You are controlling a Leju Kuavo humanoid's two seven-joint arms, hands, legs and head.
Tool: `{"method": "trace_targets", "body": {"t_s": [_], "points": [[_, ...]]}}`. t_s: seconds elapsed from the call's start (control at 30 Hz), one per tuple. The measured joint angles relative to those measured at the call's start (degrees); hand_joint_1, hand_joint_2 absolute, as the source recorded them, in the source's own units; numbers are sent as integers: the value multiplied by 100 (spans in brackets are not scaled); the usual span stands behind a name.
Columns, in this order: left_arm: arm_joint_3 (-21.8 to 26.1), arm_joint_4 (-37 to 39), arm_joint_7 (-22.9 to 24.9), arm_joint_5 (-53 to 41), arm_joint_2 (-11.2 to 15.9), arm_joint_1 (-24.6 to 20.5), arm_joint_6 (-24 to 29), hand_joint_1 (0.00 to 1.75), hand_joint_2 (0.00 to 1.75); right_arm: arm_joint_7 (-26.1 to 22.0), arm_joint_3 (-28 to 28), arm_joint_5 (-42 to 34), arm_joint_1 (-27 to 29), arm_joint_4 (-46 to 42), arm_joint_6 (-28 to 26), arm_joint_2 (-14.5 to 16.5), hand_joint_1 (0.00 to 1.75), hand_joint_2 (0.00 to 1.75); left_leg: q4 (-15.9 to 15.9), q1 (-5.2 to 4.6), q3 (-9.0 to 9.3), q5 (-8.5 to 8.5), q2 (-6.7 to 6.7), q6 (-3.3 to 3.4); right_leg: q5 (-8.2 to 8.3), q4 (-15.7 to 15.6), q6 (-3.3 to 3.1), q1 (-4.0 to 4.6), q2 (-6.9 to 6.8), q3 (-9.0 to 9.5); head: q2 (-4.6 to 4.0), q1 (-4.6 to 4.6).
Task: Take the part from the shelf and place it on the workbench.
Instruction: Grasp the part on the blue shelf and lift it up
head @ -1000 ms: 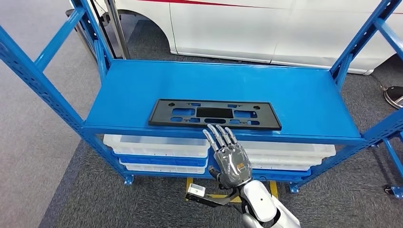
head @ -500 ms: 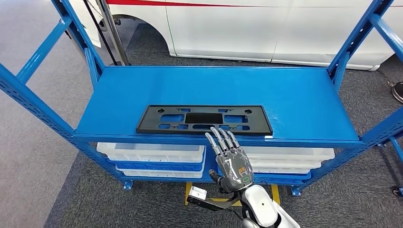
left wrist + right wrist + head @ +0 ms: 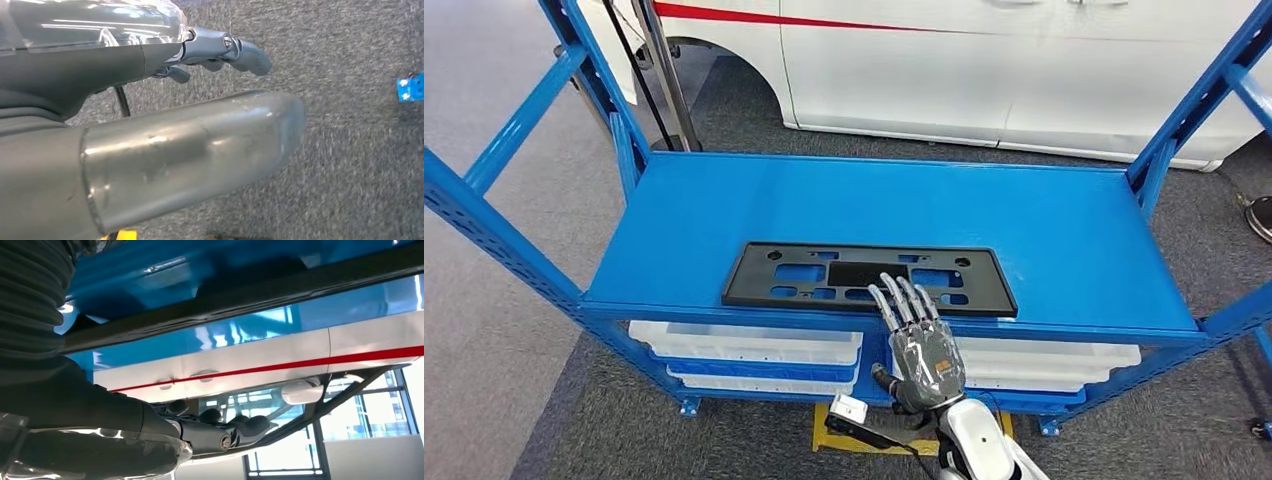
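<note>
The part is a long black plastic plate point(image 3: 824, 272) with several cut-outs, lying flat near the front edge of the blue shelf point(image 3: 1064, 230). My right hand point(image 3: 921, 345) reaches up from below the shelf edge with its fingers straight and spread, holding nothing. Its fingertips point(image 3: 902, 297) overlap the plate's front strip, right of the middle. In the right wrist view the right hand point(image 3: 215, 432) lies close to the plate's dark edge point(image 3: 240, 305). My left hand point(image 3: 200, 145) hangs over grey carpet and holds nothing.
White trays point(image 3: 744, 345) sit on the lower level under the shelf. Blue uprights point(image 3: 504, 225) frame the shelf on both sides. A white car point(image 3: 1024, 70) with a red stripe stands behind it. Grey carpet point(image 3: 484, 330) lies around the rack.
The camera has shifted a little, so the whole scene moved. My right hand has reached forward; its fingertips went from the plate's front edge to lying over its front strip.
</note>
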Motion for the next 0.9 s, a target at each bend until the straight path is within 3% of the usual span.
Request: {"method": "trace_targets", "body": {"t_s": [0.07, 0.1, 0.13, 0.2, 0.27, 0.37, 0.43, 0.5, 0.6, 0.63, 0.67, 0.73, 0.77, 0.8, 0.9], "points": [[4, 0, 0, -19, 1, -5, -5, 0, 0, -1, -46, 0, 43, 3, 1, 1, 0, 175, 2, -2, 41, -49, -5, 21, -247, 646, 59, -26, -1, -448, 1, 2], [4, 1, 0, -27, 0, -5, -9, 0, 0, -2, -63, 0, 70, 7, 2, 1, 0, 175, 4, -2, 70, -82, -8, 16, -248, 811, 79, -38, -2, -610, 0, 2], [5, 1, 0, -32, -2, -2, -11, 0, 0, -2, -77, 1, 88, 10, 2, 1, 0, 175, 6, 1, 116, -121, -11, 4, -121, 775, 88, -49, -4, -676, 1, 3], [5, 3, 0, -36, -9, 1, -16, 0, 0, -2, -102, 2, 102, 16, 2, 1, 0, 175, 6, 8, 235, -220, -13, -40, 395, 164, 82, -69, -7, -521, 1, 3], [9, 4, 0, -37, -13, -13, -18, 0, 0, -2, -121, 4, 105, 24, 3, 2, 0, 175, 9, 8, 331, -309, -10, -102, 678, -428, 40, -49, -9, -331, 1, 7], [11, 4, 2, -39, -10, -39, -19, 0, 0, -4, -140, 7, 129, 30, 4, 11, 0, 175, -2, 0, 376, -363, 0, -209, 672, -632, -89, -2, 4, -276, 2, 17], [11, 5, 3, -39, -8, -50, -18, 0, 0, -10, -155, 8, 139, 29, 4, 26, 0, 175, 157, 9, 363, -384, 5, -260, 649, -675, -178, -15, 9, -177, 2, 15], [11, 8, 3, -40, -10, -67, -18, 0, 0, -14, -165, 9, 134, 28, 4, 45, 0, 175, 716, 21, 79, -527, 6, -296, 598, -722, -246, -28, -3, -51, 1, 9], [12, 9, 3, -40, -9, -58, -19, 0, 0, -15, -169, 9, 143, 30, 5, 55, 0, 175, 1692, 24, -605, -925, 6, -320, 484, -728, -288, -5, -4, 72, 1, 2], [13, 9, 4, -40, -8, -49, -19, 0, 0, -15, -169, 9, 147, 30, 5, 55, 0, 175, 1748, 23, -725, -916, 6, -313, 441, -727, -291, 6, 4, 122, 1, 1], [13, 9, 4, -40, -7, -43, -19, 0, 0, -15, -169, 9, 148, 30, 6, 56, 0, 175, 1594, 19, -745, -761, 6, -299, 395, -726, -291, 17, 12, 185, 1, 1], [17, 9, 4, -40, -2, -35, -19, 0, 0, -15, -170, 14, 147, 31, 7, 63, 0, 175, 872, -11, -586, -185, 9, -220, 296, -729, -279, 33, 19, 317, 1, 3], [26, 10, 4, -41, 2, -37, -20, 0, 0, -15, -171, 21, 149, 31, 11, 70, 0, 175, 549, -38, -506, -9, 14, -174, 254, -729, -262, 40, 24, 363, 1, 3], [36, 11, 3, -42, 6, -40, -20, 0, 0, -14, -176, 31, 153, 31, 15, 76, 0, 175, 331, -64, -446, 91, 15, -127, 217, -731, -234, 43, 27, 382, 0, 3], [66, 15, -3, -55, 15, -34, -21, 0, 0, -9, -208, 91, 188, 28, 23, 83, 0, 175, 155, -82, -364, 104, 4, -44, 190, -690, -135, 61, 29, 424, -1, -2]]}}
